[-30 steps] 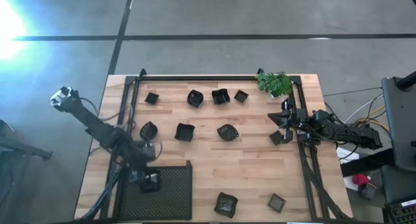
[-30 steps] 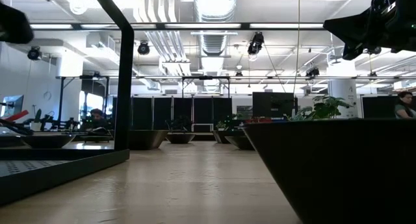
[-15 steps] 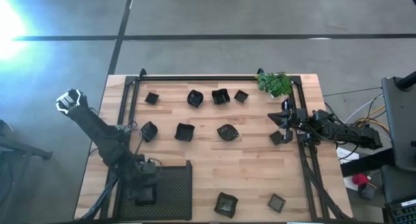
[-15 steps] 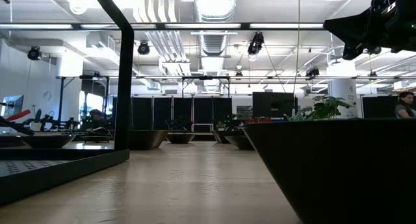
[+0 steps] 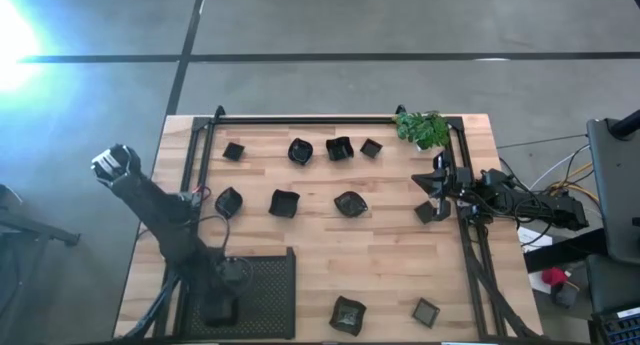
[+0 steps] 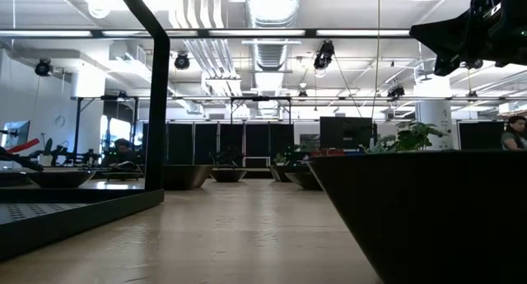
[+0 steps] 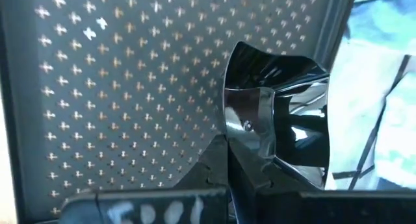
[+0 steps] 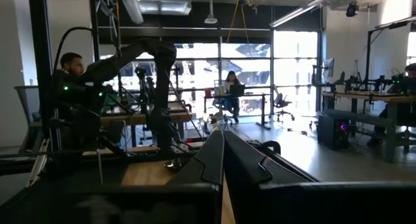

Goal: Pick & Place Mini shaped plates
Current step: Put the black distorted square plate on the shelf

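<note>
My left gripper (image 5: 222,307) hangs over the black mesh tray (image 5: 262,285) at the table's near left corner, shut on a glossy black mini plate (image 7: 279,113) with flared walls. From above, the gripper hides that plate. Several more mini plates lie on the wood: a far row (image 5: 300,151), a middle row (image 5: 284,203) and two near the near edge (image 5: 348,314). My right gripper (image 5: 432,188) waits shut by the table's right rail, just beyond one small plate (image 5: 425,212). My left gripper holds the mini plate by one flared wall (image 7: 250,123), pinched between its two fingers (image 7: 244,185). It comes at the plate from above, pointing down. The plate hangs over the tray's mesh (image 7: 130,87); whether it touches the mesh I cannot tell.
A green leafy plant (image 5: 421,128) stands at the far right corner. A black metal frame (image 5: 300,121) runs along the table's far, left and right sides. In the low view a dark plate (image 6: 428,218) close to the camera fills the right half.
My left gripper has carried the plate toward the table's near edge, from the tray's far part to its near left part, moving less in the last half second. The right arm has stayed still.
</note>
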Robot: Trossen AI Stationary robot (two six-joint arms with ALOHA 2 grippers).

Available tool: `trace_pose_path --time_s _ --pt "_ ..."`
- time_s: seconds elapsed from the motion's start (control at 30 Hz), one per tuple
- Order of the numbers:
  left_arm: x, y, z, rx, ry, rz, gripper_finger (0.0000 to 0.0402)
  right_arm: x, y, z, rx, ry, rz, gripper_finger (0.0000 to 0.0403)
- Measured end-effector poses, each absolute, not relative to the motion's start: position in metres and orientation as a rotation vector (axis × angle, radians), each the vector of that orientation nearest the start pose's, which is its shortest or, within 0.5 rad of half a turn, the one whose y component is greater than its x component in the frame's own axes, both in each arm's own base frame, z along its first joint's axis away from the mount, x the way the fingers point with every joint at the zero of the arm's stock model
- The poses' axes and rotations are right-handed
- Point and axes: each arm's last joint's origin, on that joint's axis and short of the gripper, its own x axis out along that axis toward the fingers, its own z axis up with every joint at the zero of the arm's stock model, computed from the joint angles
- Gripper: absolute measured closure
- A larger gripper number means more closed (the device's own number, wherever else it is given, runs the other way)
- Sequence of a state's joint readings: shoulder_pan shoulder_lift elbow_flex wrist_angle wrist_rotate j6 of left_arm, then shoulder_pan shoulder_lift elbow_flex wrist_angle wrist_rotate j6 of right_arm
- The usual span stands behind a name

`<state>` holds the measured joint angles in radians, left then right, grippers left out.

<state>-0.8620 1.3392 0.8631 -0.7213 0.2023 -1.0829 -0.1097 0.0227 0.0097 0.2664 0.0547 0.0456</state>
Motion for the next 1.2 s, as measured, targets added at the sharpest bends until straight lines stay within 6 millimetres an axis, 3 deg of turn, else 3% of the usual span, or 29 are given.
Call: trace_pose_path --time_s 0.57,1.2 --pt "0.148 -0.204 0.189 -0.392 1.596 -0.213 0.0401 0.095 -0.012 0.190 0.040 -0.256 -0.157 0.0394" --pt "0.147 -0.206 0.189 -0.426 1.647 -0.237 0.0401 0.095 -0.012 0.190 0.042 -0.257 -0.158 0.0394"
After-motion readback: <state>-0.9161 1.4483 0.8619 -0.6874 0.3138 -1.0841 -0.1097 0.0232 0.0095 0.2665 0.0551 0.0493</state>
